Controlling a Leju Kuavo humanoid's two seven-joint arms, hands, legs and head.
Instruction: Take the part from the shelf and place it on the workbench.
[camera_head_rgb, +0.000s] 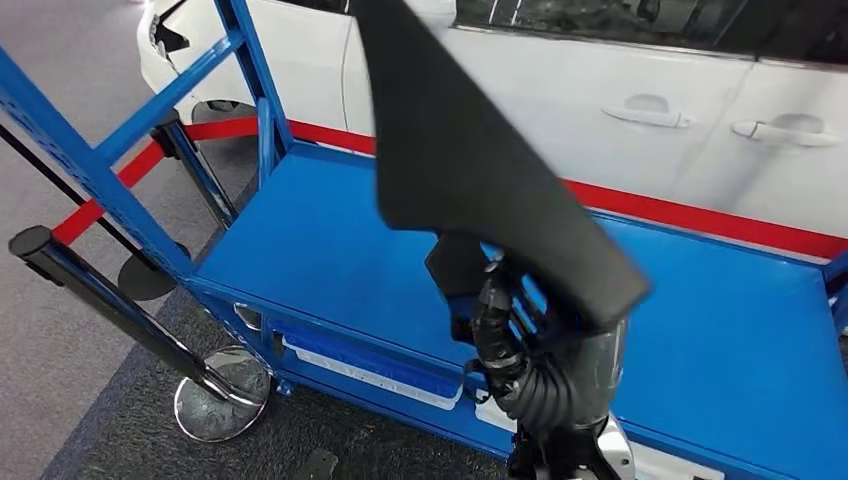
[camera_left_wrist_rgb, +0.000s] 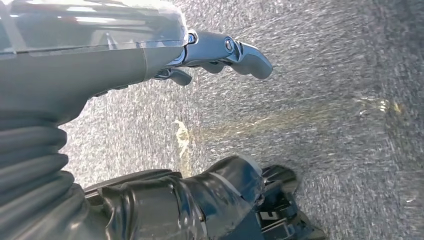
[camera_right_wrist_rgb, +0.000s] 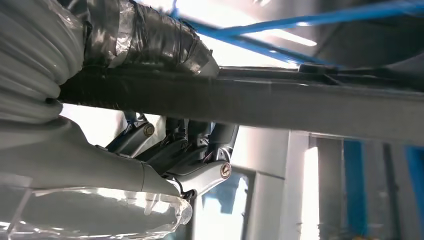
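The part (camera_head_rgb: 480, 150) is a large flat black panel, wide at the base and tapering upward. My right hand (camera_head_rgb: 500, 310) grips it from below and holds it tilted above the blue workbench (camera_head_rgb: 320, 250), over the middle of the top. In the right wrist view the part (camera_right_wrist_rgb: 300, 105) runs as a long dark bar across the picture, and my right hand's fingers (camera_right_wrist_rgb: 190, 150) are curled around it. My left hand (camera_left_wrist_rgb: 220, 55) hangs over grey carpet with its fingers spread and nothing in them.
A white car (camera_head_rgb: 600, 90) stands close behind the workbench. A blue upright frame (camera_head_rgb: 100, 170) rises at the bench's left end. A black stanchion with a chrome base (camera_head_rgb: 220, 400) and a red belt (camera_head_rgb: 130, 175) stand on the floor at the left.
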